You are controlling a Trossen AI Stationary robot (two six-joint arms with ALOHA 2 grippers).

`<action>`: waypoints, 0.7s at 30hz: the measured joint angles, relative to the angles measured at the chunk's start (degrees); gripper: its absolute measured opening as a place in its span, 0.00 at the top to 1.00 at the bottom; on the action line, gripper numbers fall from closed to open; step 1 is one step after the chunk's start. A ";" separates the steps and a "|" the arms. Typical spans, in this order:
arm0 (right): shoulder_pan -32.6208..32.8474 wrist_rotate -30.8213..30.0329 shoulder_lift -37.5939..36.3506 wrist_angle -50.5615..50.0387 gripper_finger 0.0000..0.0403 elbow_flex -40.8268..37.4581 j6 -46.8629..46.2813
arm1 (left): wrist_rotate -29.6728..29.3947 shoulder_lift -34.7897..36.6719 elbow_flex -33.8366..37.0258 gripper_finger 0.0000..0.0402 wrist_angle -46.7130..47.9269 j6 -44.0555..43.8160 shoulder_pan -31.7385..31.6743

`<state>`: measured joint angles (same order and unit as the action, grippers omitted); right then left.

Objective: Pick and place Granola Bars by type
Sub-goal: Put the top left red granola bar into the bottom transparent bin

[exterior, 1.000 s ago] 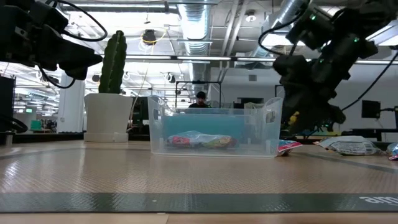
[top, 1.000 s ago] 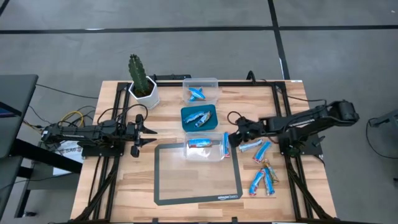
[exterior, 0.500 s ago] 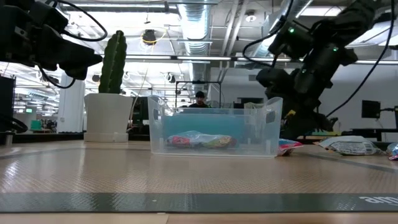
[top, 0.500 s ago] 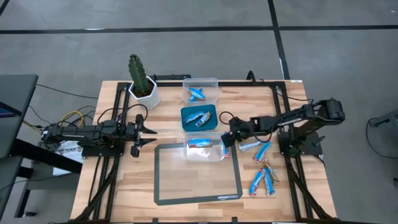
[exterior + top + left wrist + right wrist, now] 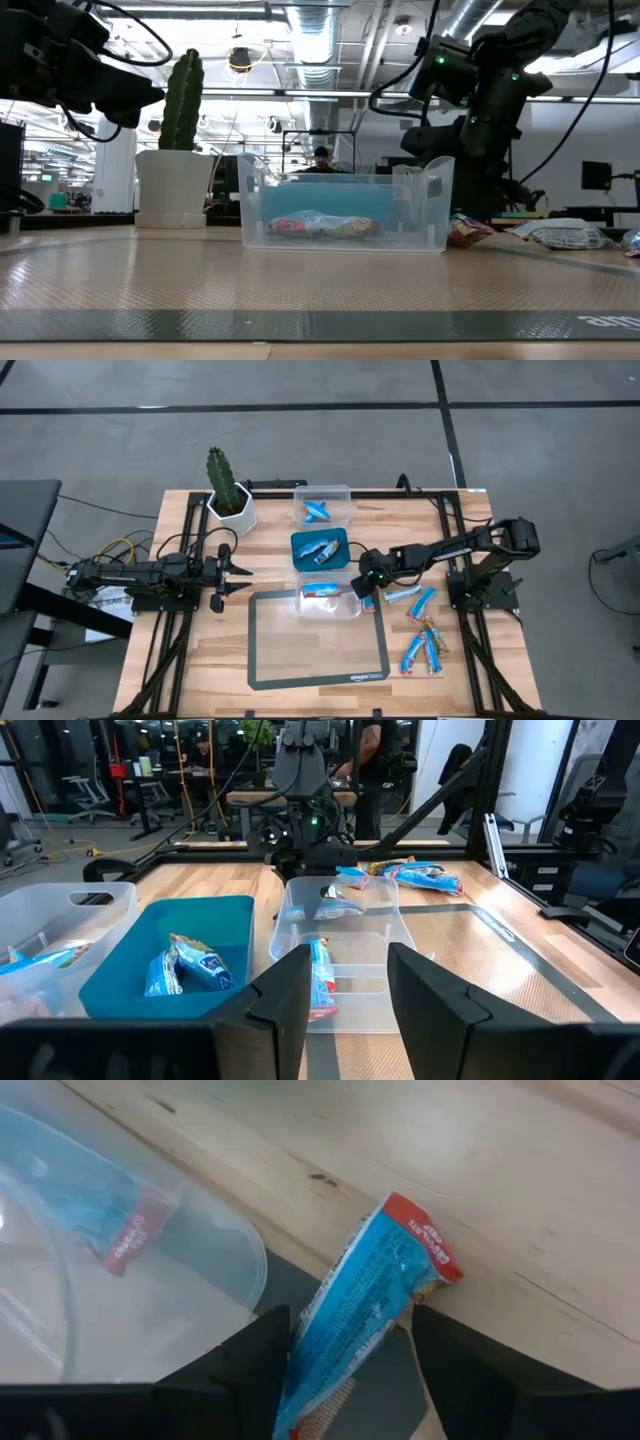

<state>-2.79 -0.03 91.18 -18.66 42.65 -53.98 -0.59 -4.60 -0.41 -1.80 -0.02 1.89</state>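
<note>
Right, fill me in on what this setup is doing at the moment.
The robot is sorting granola bars into containers by type. The right gripper is down beside the clear container, its open fingers on either side of a blue bar with a red end lying on the table, not yet closed on it. The left gripper waits open at the left side of the table. More bars lie loose at the right, and some already sit in the teal container.

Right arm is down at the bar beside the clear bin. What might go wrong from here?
1. The right pincer straddles only one end of the blue bar, so the wrapper may slip or swing when lifted.
2. The bar lies right beside the clear bin, so the fingers might nudge its wall.
3. The left pincer waits apart, so no clash seems likely.
</note>
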 joint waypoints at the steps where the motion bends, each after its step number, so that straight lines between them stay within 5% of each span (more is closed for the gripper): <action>1: 0.00 0.00 -0.03 -0.27 0.52 0.00 -0.01 | 0.01 0.00 0.00 0.68 0.00 -0.30 0.00; 12: 0.13 0.00 -0.28 -0.63 0.81 0.00 0.26 | 0.01 0.00 0.01 0.68 -0.02 -0.48 0.00; 21: 0.13 -1.90 -2.15 -1.15 0.87 0.00 2.22 | 0.01 0.00 -0.01 0.68 0.00 -0.39 0.00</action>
<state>-2.66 -1.93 89.02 -19.81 42.65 -51.76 -0.58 -4.60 -0.42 -1.80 -0.40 1.89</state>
